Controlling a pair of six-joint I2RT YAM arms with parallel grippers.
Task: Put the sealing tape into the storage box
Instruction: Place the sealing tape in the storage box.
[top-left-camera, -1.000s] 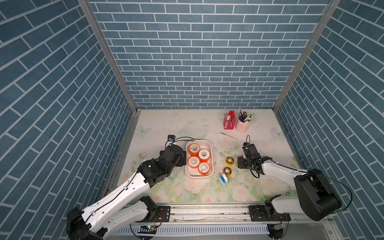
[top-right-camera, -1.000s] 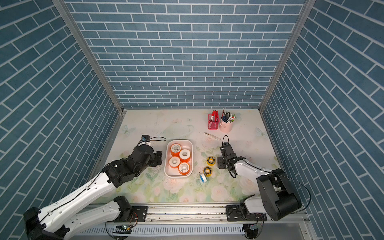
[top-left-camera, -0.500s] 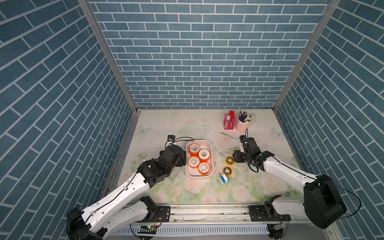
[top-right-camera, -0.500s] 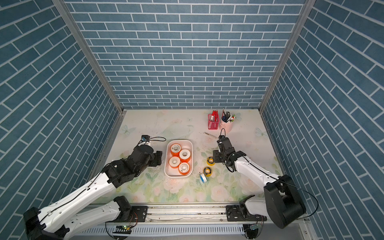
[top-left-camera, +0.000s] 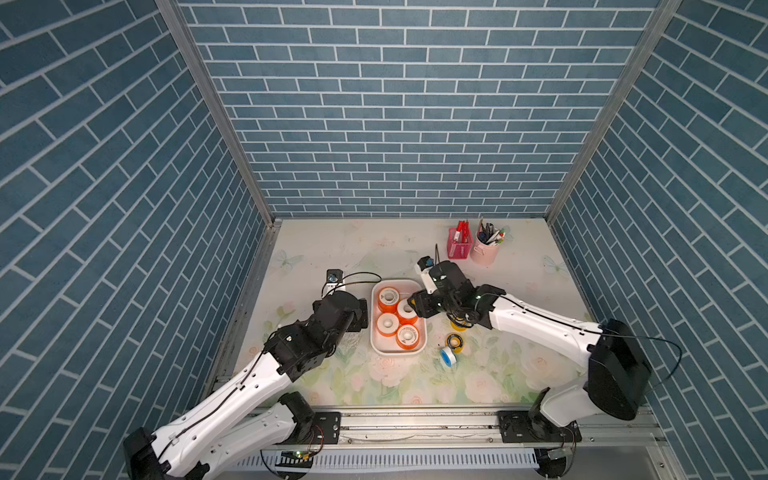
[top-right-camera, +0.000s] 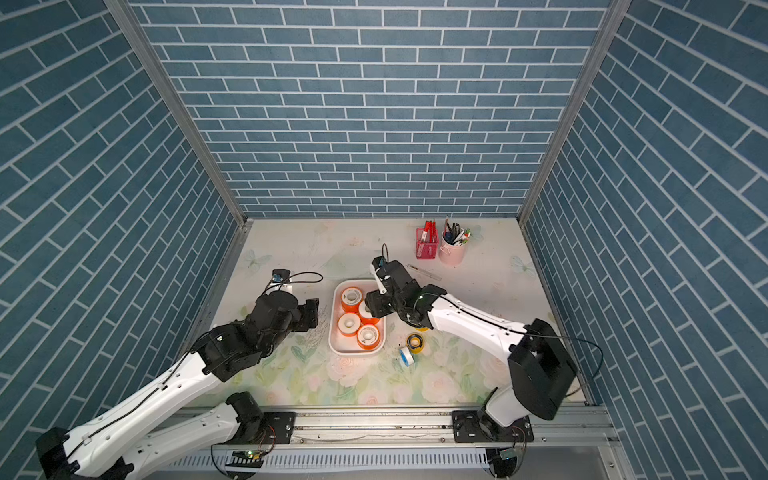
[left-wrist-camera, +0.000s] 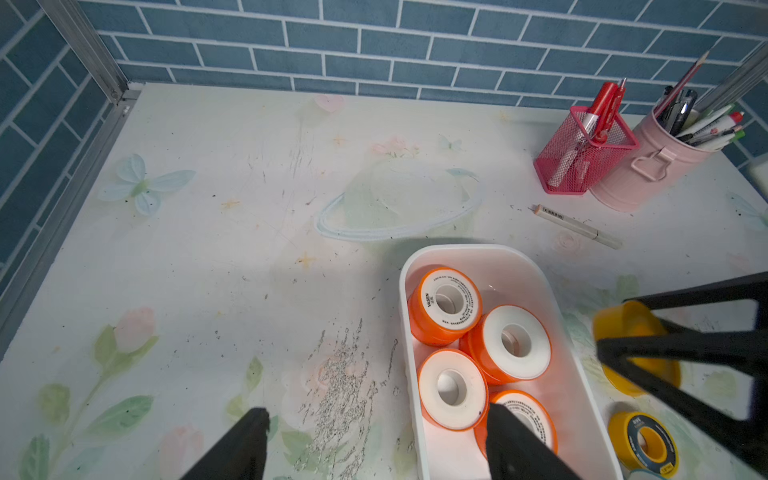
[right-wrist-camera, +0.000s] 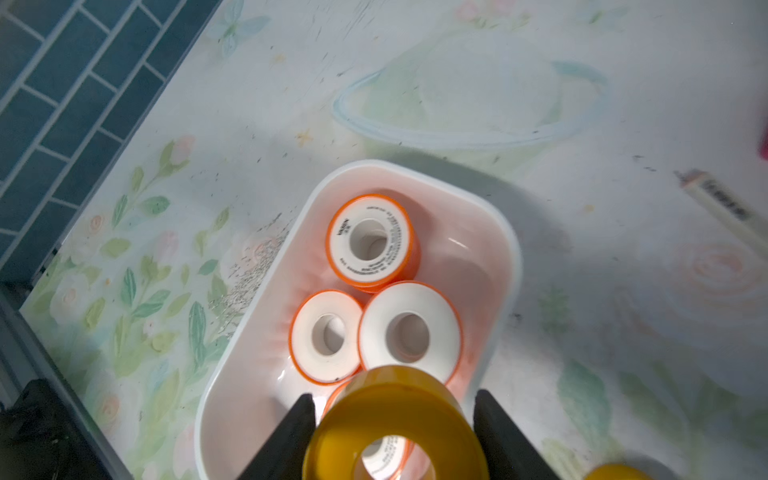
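Four orange spools (top-left-camera: 387, 300) of sealing tape lie flat and close together in the storage box (top-left-camera: 398, 352), so little free floor is left. The right gripper (right-wrist-camera: 393, 397) is closed on a yellow spool (right-wrist-camera: 332, 444), pinching it across its width, and hangs over the side of the box nearer to the right arm.

To do this step well, we think the spool should go low over the bare patch beside the labelled orange one. The jaws should part only when it is well inside the rim, otherwise it may roll off its neighbours and over the edge. The left gripper (left-wrist-camera: 377, 411) stands open and empty just beside the opposite side of the box, and we would keep it there.

Two more yellow spools (top-left-camera: 455, 341) and a blue spool (top-left-camera: 448, 355) wait on the table (top-left-camera: 374, 249), near the box. The table has a pale flower print, scratched beside the box. Walls (top-left-camera: 395, 124) with a blue brick pattern close three sides. A red mesh basket (top-left-camera: 458, 245) and a pink cup (top-left-camera: 484, 252) stand in the far corner, side by side, and a pen (left-wrist-camera: 577, 226) lies loose near them.
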